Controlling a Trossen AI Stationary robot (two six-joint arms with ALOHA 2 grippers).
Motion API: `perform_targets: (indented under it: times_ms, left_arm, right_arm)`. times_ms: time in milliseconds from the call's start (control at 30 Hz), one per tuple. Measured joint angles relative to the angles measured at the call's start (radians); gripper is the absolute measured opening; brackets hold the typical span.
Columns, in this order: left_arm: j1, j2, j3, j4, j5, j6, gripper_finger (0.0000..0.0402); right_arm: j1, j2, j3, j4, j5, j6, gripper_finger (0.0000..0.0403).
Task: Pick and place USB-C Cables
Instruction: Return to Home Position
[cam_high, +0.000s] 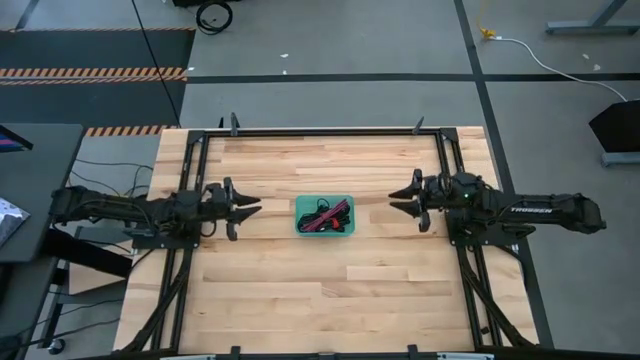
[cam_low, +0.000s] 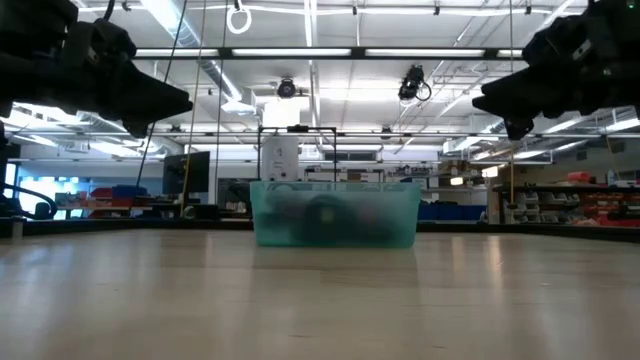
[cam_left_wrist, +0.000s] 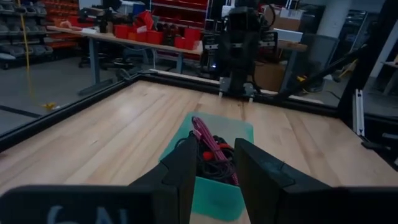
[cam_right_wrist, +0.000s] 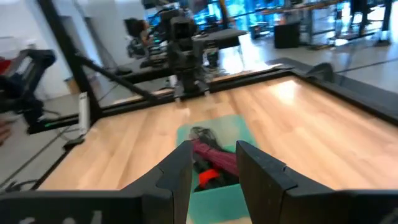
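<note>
A teal tray (cam_high: 325, 231) sits at the middle of the wooden table and holds a heap of coiled cables (cam_high: 324, 215), black with red ties and one maroon-purple. The cables (cam_left_wrist: 211, 152) show inside the tray (cam_left_wrist: 214, 196) in the left wrist view, and again as cables (cam_right_wrist: 214, 160) in the right wrist view. My left gripper (cam_high: 250, 209) hovers left of the tray, open and empty. My right gripper (cam_high: 398, 203) hovers right of the tray, open and empty. Both point at the tray and stand above the table, as the low view shows.
A black metal frame (cam_high: 320, 131) runs along the table's far edge and down both sides. Bare wood (cam_high: 320, 300) lies in front of the tray and around it. In the low view the tray (cam_low: 334, 214) stands alone on the tabletop between the two raised arms.
</note>
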Motion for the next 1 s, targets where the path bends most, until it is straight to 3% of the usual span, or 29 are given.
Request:
perform_targets:
  times_ms: [167, 667, 1000]
  left_arm:
    - [0.0, 0.0, -0.001, -0.028, 0.0, 0.001, 0.0116]
    - [0.0, 0.002, -0.001, -0.084, 0.0, -0.008, 0.0117]
    - [0.0, 0.002, -0.001, -0.084, 0.0, -0.008, 0.0117]
  right_arm:
    - [0.045, -0.03, -0.052, 0.085, 0.043, -0.001, 0.013]
    - [0.059, -0.112, -0.054, -0.076, 0.058, -0.089, 0.013]
    - [0.059, -0.113, -0.054, -0.062, 0.055, -0.085, 0.013]
